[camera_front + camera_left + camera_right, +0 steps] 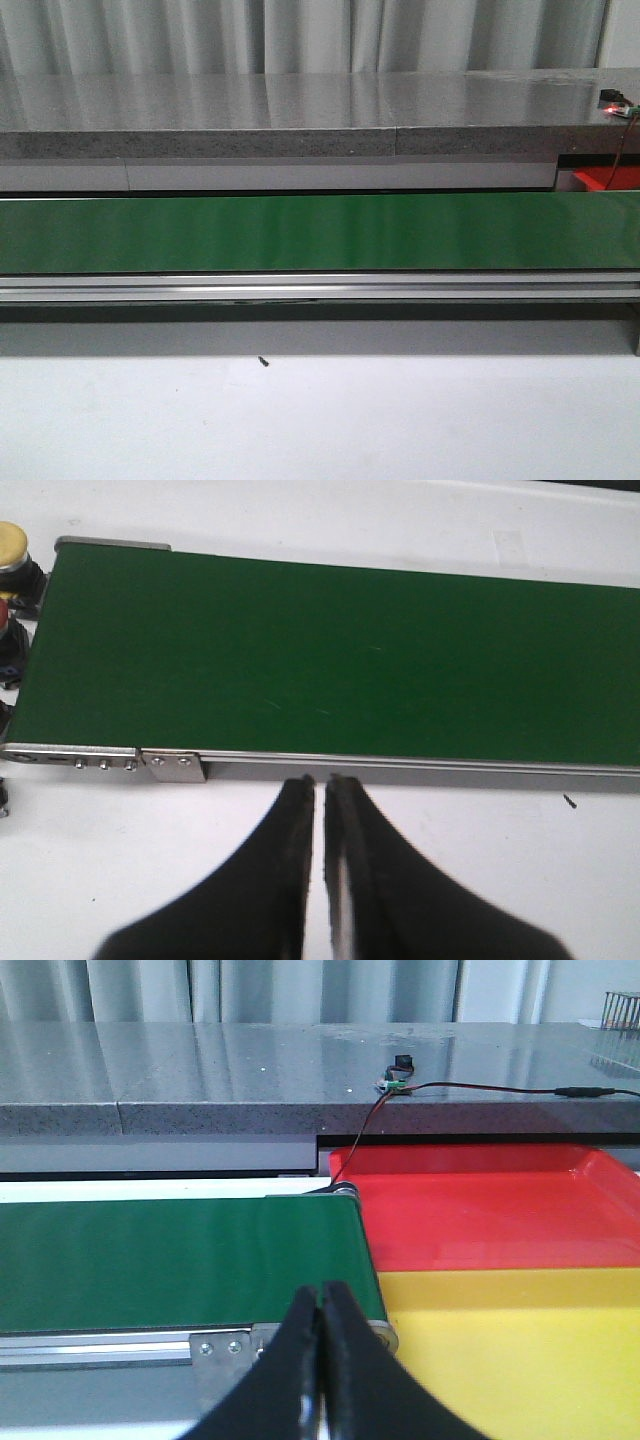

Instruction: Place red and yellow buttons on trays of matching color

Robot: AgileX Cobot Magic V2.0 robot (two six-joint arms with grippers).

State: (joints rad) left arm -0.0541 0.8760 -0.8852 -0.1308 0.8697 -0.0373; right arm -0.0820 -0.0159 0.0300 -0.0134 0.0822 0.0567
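Belt (320,232) lengthwise left-right, yellow button (12,542) upright, trays (500,1230) beyond

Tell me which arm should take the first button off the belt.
Probably the left. Its pincer faces the belt end where a yellow button waits; no button is on the belt yet. The right pincer sits by the red tray and yellow tray, better for placing.

One green conveyor belt (320,232), one red tray (490,1222), one yellow tray (520,1350), two pincers (322,785) (320,1295)
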